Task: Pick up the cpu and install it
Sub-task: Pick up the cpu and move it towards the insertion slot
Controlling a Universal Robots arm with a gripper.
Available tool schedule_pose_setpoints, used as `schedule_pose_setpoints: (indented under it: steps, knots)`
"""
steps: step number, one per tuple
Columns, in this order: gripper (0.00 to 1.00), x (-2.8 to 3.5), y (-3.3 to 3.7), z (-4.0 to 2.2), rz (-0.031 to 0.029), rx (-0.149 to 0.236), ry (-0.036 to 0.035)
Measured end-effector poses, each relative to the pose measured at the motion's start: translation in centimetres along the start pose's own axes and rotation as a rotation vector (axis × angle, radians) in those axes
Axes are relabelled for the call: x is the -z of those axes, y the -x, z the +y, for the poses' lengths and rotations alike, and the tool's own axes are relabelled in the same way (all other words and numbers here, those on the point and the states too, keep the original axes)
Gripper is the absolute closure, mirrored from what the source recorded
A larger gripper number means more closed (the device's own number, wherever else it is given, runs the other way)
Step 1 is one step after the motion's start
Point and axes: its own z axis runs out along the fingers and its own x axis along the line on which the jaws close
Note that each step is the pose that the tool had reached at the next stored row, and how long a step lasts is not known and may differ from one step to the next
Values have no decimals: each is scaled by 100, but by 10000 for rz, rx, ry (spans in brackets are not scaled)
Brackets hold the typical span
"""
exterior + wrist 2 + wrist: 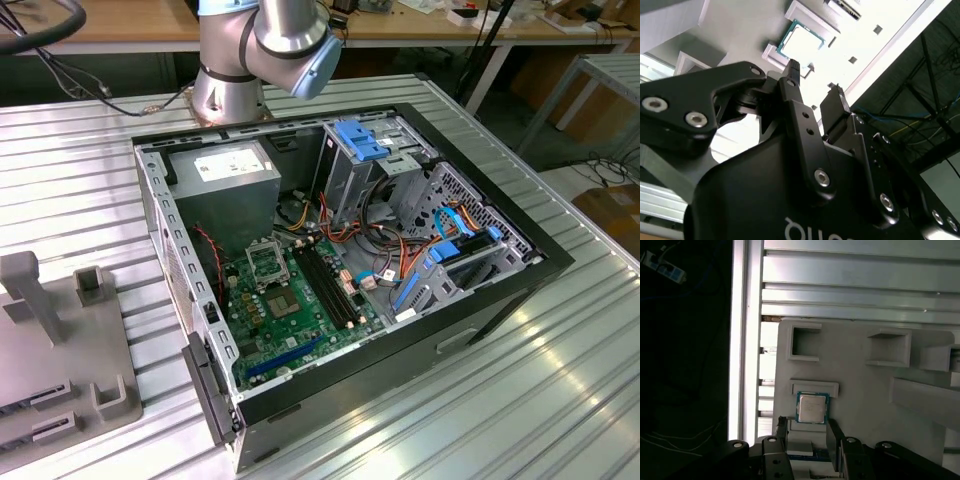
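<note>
The cpu [812, 408] is a small silver-grey square chip with a green rim. It lies flat in a shallow seat on the pale grey fixture tray [865, 390]. In both wrist views my gripper [807, 424] hovers over the tray just short of the chip. Its two black fingers [781, 422] stand apart with nothing between them. The second wrist view shows the cpu [802, 40] just beyond the gripper [814, 77]. In the exterior view the open computer case [500, 290] shows the green board with its metal-framed socket [265, 262].
The grey fixture tray [110, 330] sits at the exterior view's left on the ribbed metal table [560, 400], with raised blocks and pockets [805, 342] around the chip's seat. Inside the case are a power supply [225, 175], blue-tabbed drive cages [365, 145] and loose cables [380, 240]. The arm's base [230, 90] stands behind the case.
</note>
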Motion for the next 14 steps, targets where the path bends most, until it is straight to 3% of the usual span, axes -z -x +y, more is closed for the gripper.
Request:
schedule_pose_setpoints:
  steps: [4,11,14]
  knots:
    - [56,-80,7,0,0,-315,2]
    - [56,-220,9,-3,-2,-454,3]
    - [56,-229,9,-3,-1,-456,2]
